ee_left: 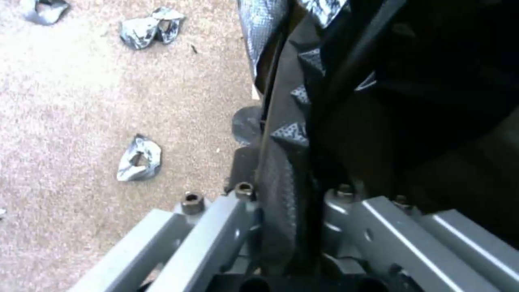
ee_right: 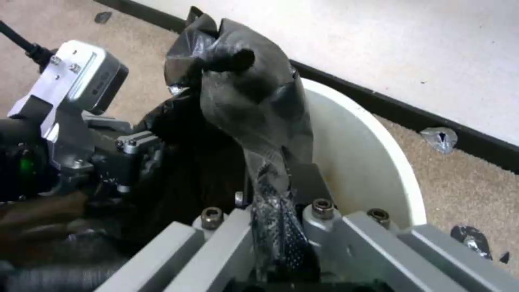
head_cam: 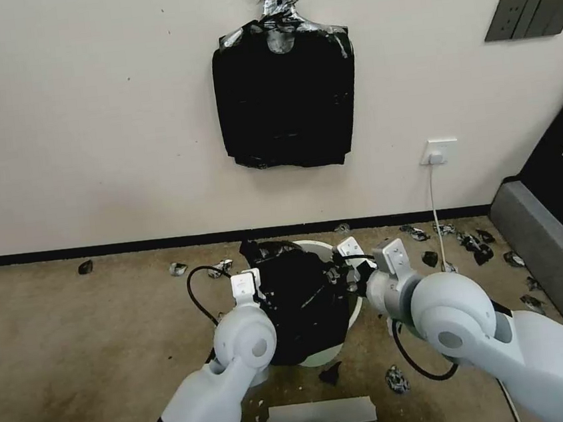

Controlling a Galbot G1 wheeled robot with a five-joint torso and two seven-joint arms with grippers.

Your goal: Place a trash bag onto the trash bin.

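Carpet (head_cam: 74, 340): both grippers (ee_left: 284, 170) (ee_right: 273, 190) pinch trash bag (head_cam: 301, 303) over trash bin (ee_right: 367, 162).

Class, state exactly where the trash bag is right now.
In the head view the trash bag hangs over the trash bin mouth, pinched between the left gripper and right gripper.

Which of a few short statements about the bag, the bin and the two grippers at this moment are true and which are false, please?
1. Both grippers hold the trash bag. True: the left gripper and the right gripper each have their jaws shut on black plastic.
2. The trash bin lies on its side. False: it stands upright on the carpet, mouth up.
3. A bundle of black bags hangs on the wall above the bin. True.
4. The carpet around the bin is spotless. False: torn black scraps are scattered over it.
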